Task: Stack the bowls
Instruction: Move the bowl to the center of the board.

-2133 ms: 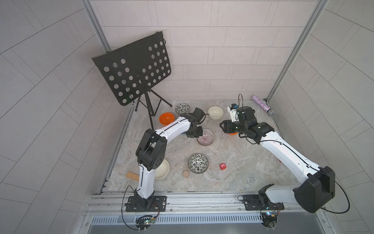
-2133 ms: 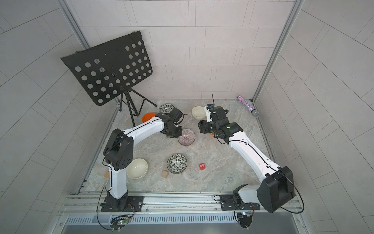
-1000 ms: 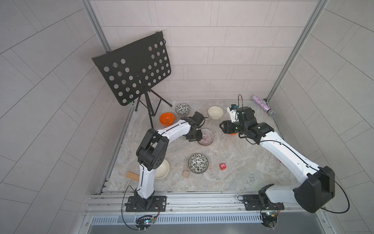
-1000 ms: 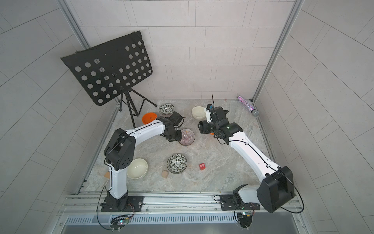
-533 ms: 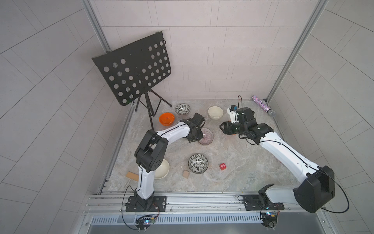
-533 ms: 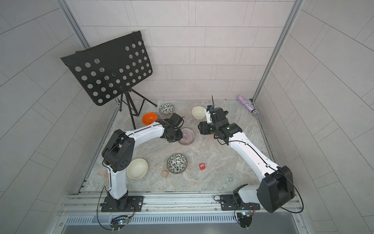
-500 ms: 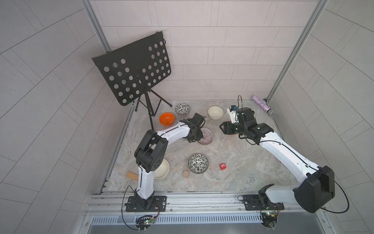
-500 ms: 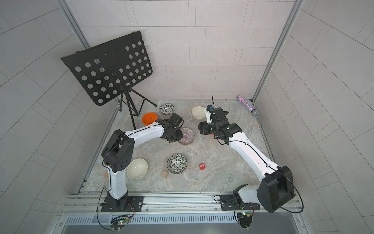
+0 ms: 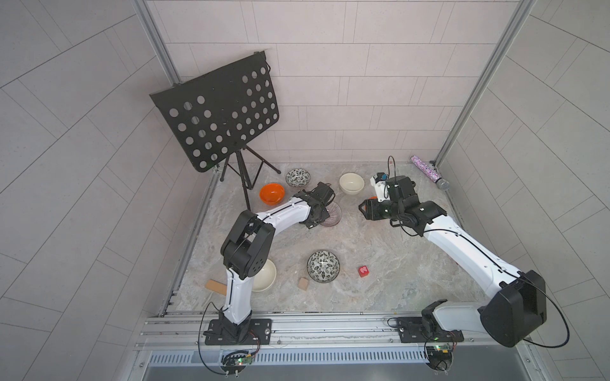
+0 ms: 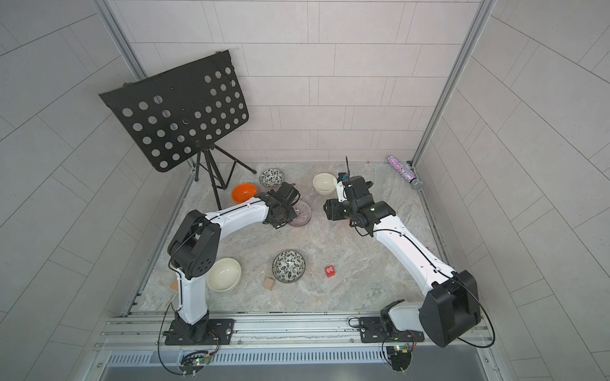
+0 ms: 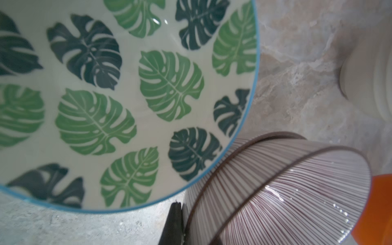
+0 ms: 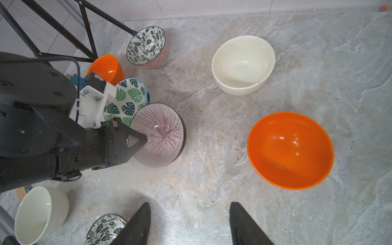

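My left gripper (image 12: 135, 137) is shut on the left rim of the purple striped bowl (image 12: 161, 133), seen in both top views (image 9: 331, 214) (image 10: 301, 212). One finger (image 11: 174, 220) presses its outer wall; the other is hidden inside. A second striped rim shows nested under it. The green-leaf bowl (image 11: 127, 95) touches it, with an orange bowl (image 9: 271, 193) behind. My right gripper (image 12: 188, 203) hangs open over bare table beside another orange bowl (image 12: 290, 148). Cream bowls (image 9: 351, 183) (image 9: 265, 275) and black-and-white leaf bowls (image 9: 298, 177) (image 9: 323, 266) stand apart.
A black music stand (image 9: 224, 122) has its tripod legs on the back left of the table. A red die (image 9: 363, 269) and wooden blocks (image 9: 303, 283) (image 9: 216, 286) lie near the front. A glittery tube (image 9: 427, 171) lies at the back right corner.
My left gripper came down to the purple striped bowl and shut on its rim. The bowl has shifted slightly toward the back. The right arm has barely moved.
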### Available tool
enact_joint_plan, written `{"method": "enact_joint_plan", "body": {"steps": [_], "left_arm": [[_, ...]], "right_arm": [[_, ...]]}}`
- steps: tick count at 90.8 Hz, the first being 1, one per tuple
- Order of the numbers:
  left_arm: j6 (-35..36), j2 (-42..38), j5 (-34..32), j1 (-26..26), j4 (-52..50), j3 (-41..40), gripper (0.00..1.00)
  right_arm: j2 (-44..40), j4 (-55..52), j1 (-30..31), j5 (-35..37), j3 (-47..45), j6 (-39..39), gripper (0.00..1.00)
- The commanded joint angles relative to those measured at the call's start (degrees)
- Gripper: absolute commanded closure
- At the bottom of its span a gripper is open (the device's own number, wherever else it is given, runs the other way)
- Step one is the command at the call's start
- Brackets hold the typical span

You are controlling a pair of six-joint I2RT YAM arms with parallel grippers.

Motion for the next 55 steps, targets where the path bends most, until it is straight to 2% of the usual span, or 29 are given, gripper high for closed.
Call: {"method": "enact_joint_plan", "body": {"steps": [1,55], "left_arm": [[-2.83,2.08,-2.16,0.39,-0.22,2.64,0.88],[-6.67,5.05,-5.62,0.62,-0.07,5.56,0.89]], "right_arm": [[-1.67,0.06,-0.23,-0.38,-0.61,-0.72,0.38],[-1.21,0.25,-0.18,-0.74,-0.56,-1.13,0.38]]}}
